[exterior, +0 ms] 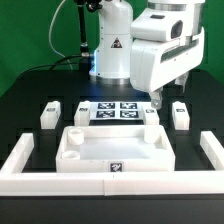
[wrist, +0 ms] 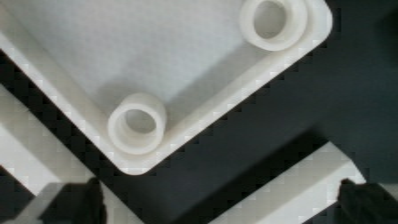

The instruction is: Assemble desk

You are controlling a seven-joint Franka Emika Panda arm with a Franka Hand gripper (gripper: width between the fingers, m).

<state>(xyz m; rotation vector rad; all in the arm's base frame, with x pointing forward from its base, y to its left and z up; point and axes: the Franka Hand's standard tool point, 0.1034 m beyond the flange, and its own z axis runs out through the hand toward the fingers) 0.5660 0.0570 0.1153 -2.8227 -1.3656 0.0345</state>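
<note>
The desk panel runs off the wrist view's edges.

The border wall hems the panel on three sides; small legs dot the table beyond

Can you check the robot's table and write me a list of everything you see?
surface: black table, white border wall along front and sides.
job's things: desk panel lying flat; both sockets in the wrist view are empty; left leg and right leg lie loose.
clutter: nothing seen; marker board lies behind the panel.
grippers: end effector open, empty, hovers over the panel's corner.
cables: black cable behind the arm.
surroundings: green backdrop.
</note>
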